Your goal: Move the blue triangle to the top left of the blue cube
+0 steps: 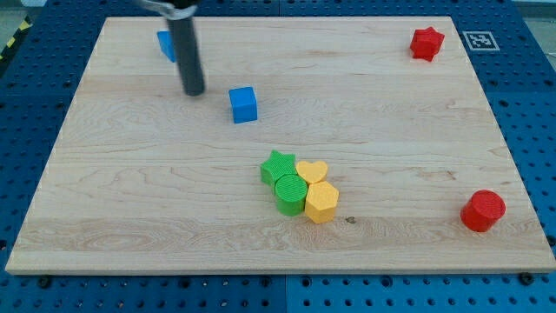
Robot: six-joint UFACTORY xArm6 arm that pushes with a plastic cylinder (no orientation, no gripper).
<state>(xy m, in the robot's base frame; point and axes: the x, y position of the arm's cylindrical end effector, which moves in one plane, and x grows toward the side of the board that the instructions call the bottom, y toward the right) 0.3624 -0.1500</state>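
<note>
Wooden and pale, the board (130,191) fills most of what we see, resting on a blue pegboard table (530,130), and our dark rod comes down near the view's top left with my tip (194,90) on the wood; it carries no pincer, so there is nothing to call wide or narrow. Near the middle we find a tight cluster of green star (278,165), green cylinder (290,195), yellow heart (312,169) and yellow hexagon (321,202), all touching, with a red cylinder (482,210) at the view's lower right and a red star (426,43) at its top right. Smaller still, the blue cube (244,104) sits just to the right of my tip, while the blue triangle (165,45) lies up and to the left of that cube, partly hidden behind the rod and above my tip.
</note>
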